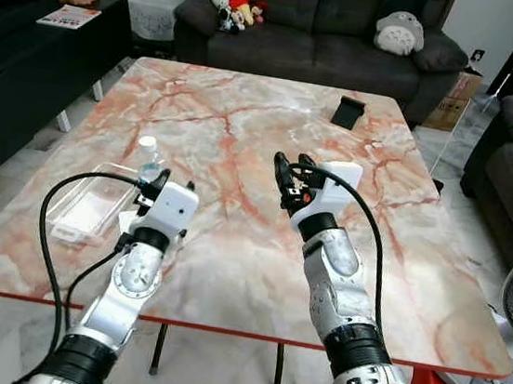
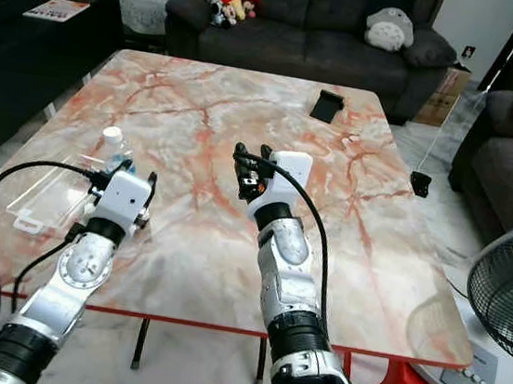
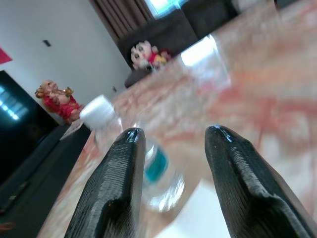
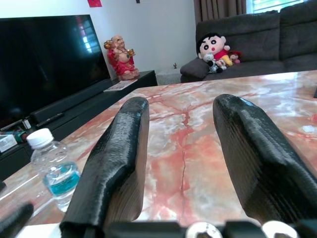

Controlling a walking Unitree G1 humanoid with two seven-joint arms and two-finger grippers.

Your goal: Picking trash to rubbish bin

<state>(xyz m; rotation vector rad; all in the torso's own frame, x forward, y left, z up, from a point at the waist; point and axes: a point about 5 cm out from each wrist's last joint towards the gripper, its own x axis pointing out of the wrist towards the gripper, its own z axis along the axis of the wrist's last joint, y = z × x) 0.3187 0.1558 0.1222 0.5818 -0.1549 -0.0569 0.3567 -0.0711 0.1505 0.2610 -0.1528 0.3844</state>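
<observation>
A small clear plastic bottle with a white cap and teal label (image 1: 149, 162) stood on the pink-veined marble surface (image 1: 248, 107) beside a clear plastic tray (image 1: 94, 202). The left hand (image 3: 173, 163) hovered just in front of the bottle, fingers spread and holding nothing. The right hand (image 1: 292, 173) hung over mid-surface, likewise parted and empty.

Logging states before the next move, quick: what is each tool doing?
Left tool: open, empty, near the bottle.
Right tool: open, empty, above the table.
</observation>
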